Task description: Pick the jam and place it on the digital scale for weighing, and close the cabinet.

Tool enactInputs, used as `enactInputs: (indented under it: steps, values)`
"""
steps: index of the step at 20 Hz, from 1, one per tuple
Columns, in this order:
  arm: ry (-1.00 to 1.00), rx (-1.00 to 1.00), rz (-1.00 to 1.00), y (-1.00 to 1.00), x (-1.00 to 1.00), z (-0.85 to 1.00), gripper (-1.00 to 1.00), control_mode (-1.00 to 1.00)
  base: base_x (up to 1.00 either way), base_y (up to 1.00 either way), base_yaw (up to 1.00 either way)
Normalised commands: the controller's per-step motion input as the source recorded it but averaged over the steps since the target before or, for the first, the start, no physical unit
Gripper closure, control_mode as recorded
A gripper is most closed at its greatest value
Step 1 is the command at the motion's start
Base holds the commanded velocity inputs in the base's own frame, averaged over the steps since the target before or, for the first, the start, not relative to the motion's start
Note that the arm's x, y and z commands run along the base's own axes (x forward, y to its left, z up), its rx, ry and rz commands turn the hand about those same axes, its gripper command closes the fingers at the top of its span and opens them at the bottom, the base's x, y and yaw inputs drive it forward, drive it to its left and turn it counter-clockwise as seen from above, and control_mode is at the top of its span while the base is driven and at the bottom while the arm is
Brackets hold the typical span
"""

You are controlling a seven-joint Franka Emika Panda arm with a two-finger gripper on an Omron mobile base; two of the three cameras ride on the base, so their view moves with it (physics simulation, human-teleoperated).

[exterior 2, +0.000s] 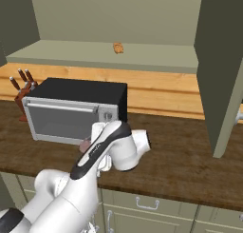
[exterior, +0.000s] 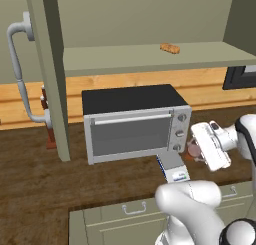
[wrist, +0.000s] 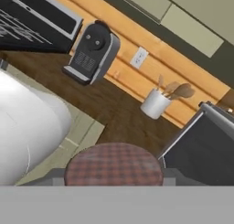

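Note:
My gripper (exterior: 195,152) is shut on the jam (exterior: 192,149), a small jar with a reddish-brown lid, just right of the toaster oven's knobs. In the hand view the checked lid of the jam (wrist: 114,166) sits between the finger tips. The jam (exterior 2: 85,144) also peeks out left of my wrist in the right base view. The digital scale (exterior: 172,167) lies on the counter in front of the oven, below and left of the jar. The cabinet stands open; its door (exterior: 50,74) with a curved handle (exterior: 19,74) hangs at the left, and the other door (exterior 2: 220,70) at the right.
A silver toaster oven (exterior: 135,124) fills the counter's middle. A pastry (exterior: 170,48) lies on the cabinet shelf. A knife block (exterior 2: 23,92) stands behind the left door. A coffee machine (wrist: 93,51) and a utensil cup (wrist: 155,103) stand by the wall.

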Motion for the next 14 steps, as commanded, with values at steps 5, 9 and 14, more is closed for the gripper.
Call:
enactInputs:
  steps: [5, 9, 14]
  values:
    - [-0.10, 0.05, 0.04, -0.01, 0.23, -0.17, 1.00, -1.00, 0.00, 0.00, 0.00]
    - [0.00, 0.05, 0.06, -0.01, 0.40, -0.21, 1.00, -1.00, 0.00, 0.00, 0.00]
    - [0.06, 0.12, 0.10, -0.29, 0.48, -0.22, 1.00, -1.00, 0.00, 0.00, 0.00]
